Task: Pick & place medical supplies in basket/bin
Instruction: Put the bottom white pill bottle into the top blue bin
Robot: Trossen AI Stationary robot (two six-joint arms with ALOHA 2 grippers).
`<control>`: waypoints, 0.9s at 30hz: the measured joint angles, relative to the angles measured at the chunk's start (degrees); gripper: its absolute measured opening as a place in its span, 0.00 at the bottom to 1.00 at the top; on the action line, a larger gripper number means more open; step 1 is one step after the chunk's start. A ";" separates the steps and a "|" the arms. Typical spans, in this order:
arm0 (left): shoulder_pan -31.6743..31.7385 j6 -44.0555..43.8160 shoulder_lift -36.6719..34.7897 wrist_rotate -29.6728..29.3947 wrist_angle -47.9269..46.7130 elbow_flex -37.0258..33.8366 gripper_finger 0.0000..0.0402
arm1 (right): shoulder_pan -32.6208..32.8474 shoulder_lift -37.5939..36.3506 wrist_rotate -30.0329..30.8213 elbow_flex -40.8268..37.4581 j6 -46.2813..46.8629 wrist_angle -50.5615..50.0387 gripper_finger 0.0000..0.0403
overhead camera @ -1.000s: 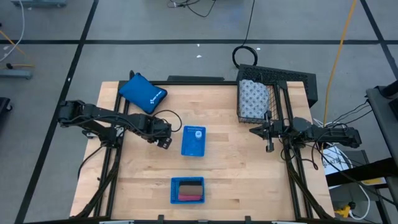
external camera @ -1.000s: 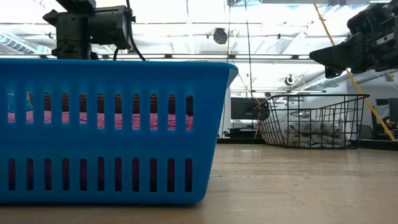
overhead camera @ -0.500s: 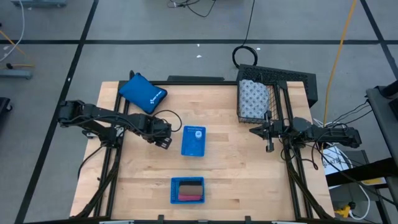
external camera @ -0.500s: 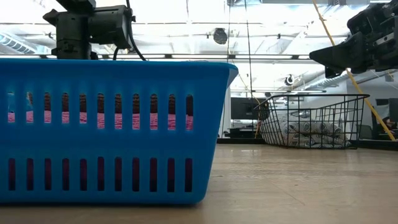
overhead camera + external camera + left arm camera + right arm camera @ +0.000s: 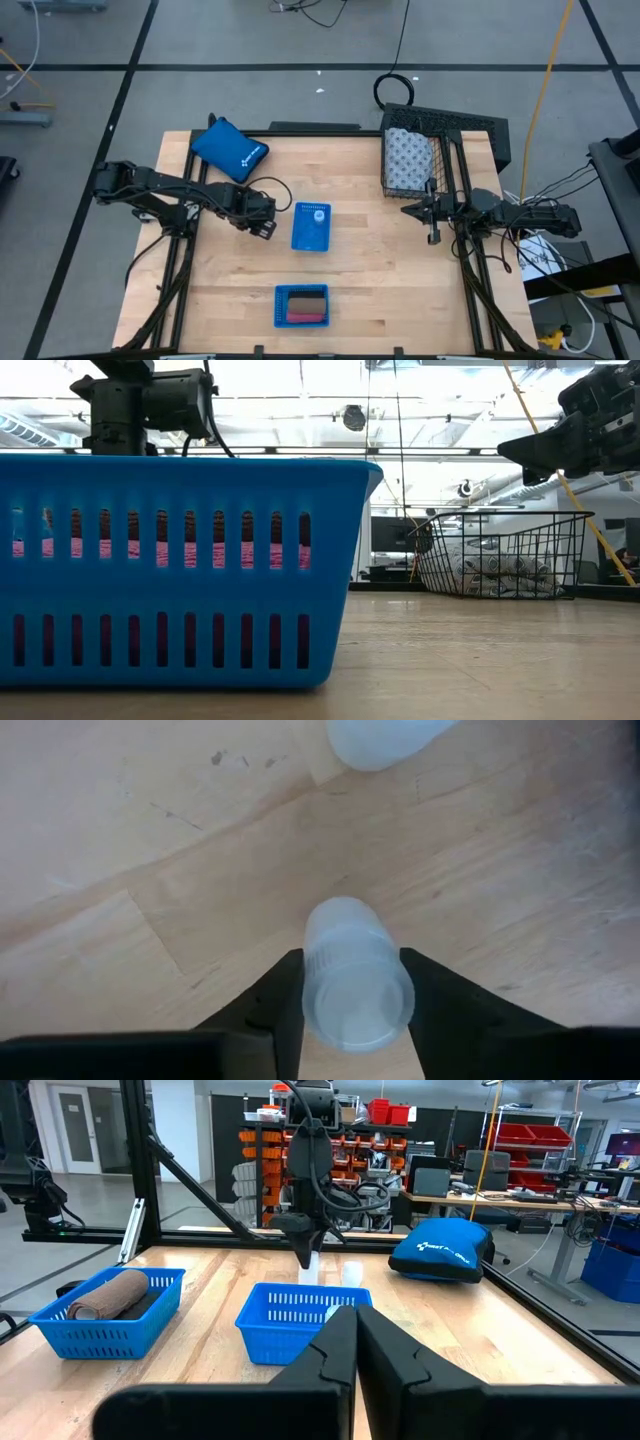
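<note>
My left gripper (image 5: pixel 267 228) points down just left of the middle blue tray (image 5: pixel 311 226) and is shut on a small white bottle (image 5: pixel 355 990). A second white bottle (image 5: pixel 385 735) stands on the table close by, also seen behind the tray in the right wrist view (image 5: pixel 351 1272). The black wire basket (image 5: pixel 445 130) sits at the far right corner and holds the dotted white roll (image 5: pixel 408 158). Pink and brown pieces lie in the near blue tray (image 5: pixel 302 305). My right gripper (image 5: pixel 410 210) is shut and hovers level in front of the basket. My left gripper pinches the white bottle by its sides (image 5: pixel 312 982) between the two fingers (image 5: pixel 290 970), coming from above and pointing down. The bottle stands upright in the hold (image 5: pixel 312 1266). Whether its base rests on the table or hangs just above it cannot be told.
A blue zip pouch (image 5: pixel 230 148) lies at the far left corner. The near blue tray (image 5: pixel 180 570) fills the left of the low view, with the basket (image 5: pixel 505 555) behind it on the right. Bare wood lies between the trays and the right side.
</note>
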 joint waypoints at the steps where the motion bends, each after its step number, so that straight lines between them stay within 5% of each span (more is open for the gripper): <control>1: 0.00 -0.14 0.00 0.36 0.06 0.00 0.35 | -0.02 0.00 0.00 0.01 -0.01 -0.01 0.00; 16: -0.05 7.47 0.07 -1.01 6.76 5.44 0.34 | -0.02 0.00 0.00 -0.01 -0.01 -0.01 0.00; 27: -0.02 24.49 0.07 -7.89 20.00 15.37 0.34 | -0.02 0.00 0.01 0.00 0.01 0.01 0.00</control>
